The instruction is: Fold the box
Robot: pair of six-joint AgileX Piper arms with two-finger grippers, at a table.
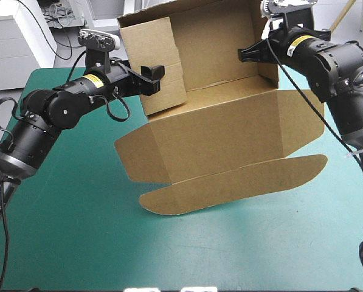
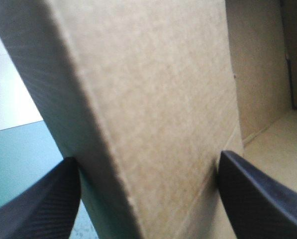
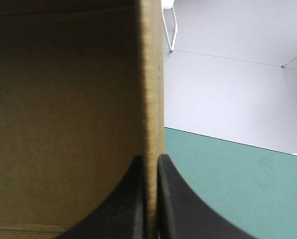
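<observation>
The brown box [image 1: 217,134] is held up over the teal-green table [image 1: 78,213], its back wall upright and its rounded lid flap [image 1: 230,188] hanging toward the front. My left gripper [image 1: 155,78] is open and straddles the box's left side wall [image 2: 153,89], one black finger on each face [image 2: 149,158]. My right gripper [image 1: 245,55] is shut on the upper edge of the right side wall [image 3: 150,99], the board pinched between its fingers [image 3: 149,159]. The box's inner face [image 3: 63,124] fills one side of the right wrist view.
Bare teal-green cover [image 1: 242,249] lies in front of and under the raised box, and more to the left [image 2: 19,159]. The table's far edge [image 3: 238,142] runs just beyond the right gripper.
</observation>
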